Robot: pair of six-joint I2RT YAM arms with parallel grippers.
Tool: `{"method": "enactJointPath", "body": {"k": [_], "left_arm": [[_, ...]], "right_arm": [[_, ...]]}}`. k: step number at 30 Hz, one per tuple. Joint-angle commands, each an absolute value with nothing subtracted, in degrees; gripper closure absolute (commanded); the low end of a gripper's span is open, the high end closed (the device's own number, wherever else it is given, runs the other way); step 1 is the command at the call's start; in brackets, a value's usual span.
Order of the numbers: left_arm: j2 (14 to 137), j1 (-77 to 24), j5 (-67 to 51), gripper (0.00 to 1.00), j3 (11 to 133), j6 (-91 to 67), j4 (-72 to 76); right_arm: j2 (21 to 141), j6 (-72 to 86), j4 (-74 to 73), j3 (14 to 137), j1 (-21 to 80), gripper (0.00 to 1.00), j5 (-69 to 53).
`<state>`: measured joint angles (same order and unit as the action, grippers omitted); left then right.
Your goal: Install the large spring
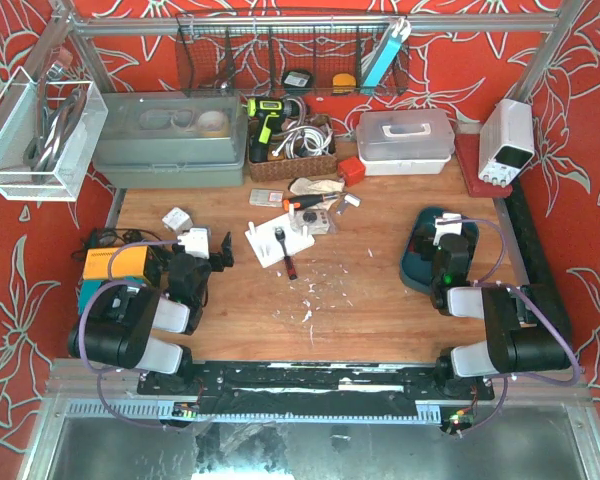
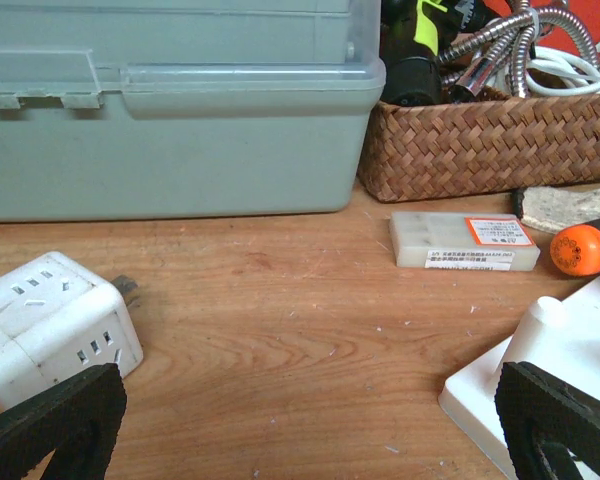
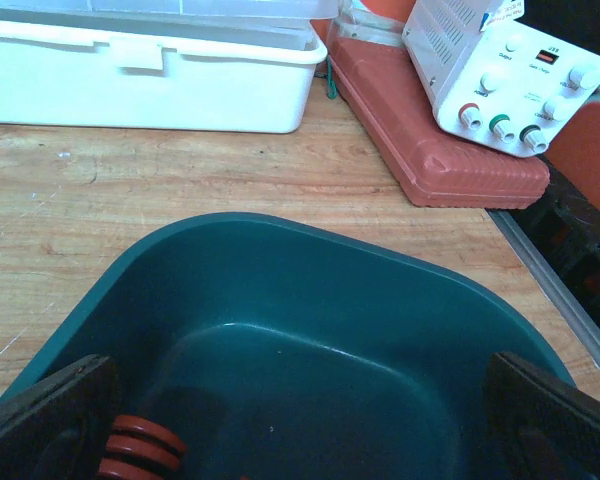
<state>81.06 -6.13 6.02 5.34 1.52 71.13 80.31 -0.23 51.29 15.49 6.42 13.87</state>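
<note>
The wooden table carries everything. At its far left stands a long grey-green plastic toolbox, lid shut, with a brown woven basket of tools and cable just to its right. Far right is a white lidded plastic box, then a flat red case with a white bench power supply on it.

My right gripper hangs over a dark teal plastic tub, jaws spread wide, holding nothing. My left gripper is low over bare wood, jaws just as wide and empty, with a white block fixture by one finger and a white cube socket adapter by the other. Beyond lie a small clear plastic case with an orange label and an orange screwdriver handle.

The red coiled spring lies inside the tub, in its near left corner, partly hidden behind my finger.
</note>
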Motion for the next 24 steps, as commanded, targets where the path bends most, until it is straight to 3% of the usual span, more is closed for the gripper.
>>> {"method": "enactJointPath", "body": {"k": [1, 13, 17, 24], "left_arm": [[80.93, -5.79, 5.80, 0.00, 6.17, 2.37, 71.89], [80.78, -5.80, 5.84, 0.00, 6.07, 2.37, 71.94], [79.11, -5.80, 6.41, 0.00, 5.98, 2.13, 71.30], [64.21, -5.89, 6.89, 0.00, 16.59, -3.27, 41.84]], "right_arm": [[80.51, 0.12, 51.24, 15.38, 6.57, 0.01, 14.33], [79.58, -0.34, 51.48, 15.31, 6.59, 0.01, 13.61], [69.39, 0.17, 30.92, 21.72, 6.59, 0.01, 11.12], [58.12, 5.72, 16.82, 26.94, 6.58, 0.01, 7.26]]}}
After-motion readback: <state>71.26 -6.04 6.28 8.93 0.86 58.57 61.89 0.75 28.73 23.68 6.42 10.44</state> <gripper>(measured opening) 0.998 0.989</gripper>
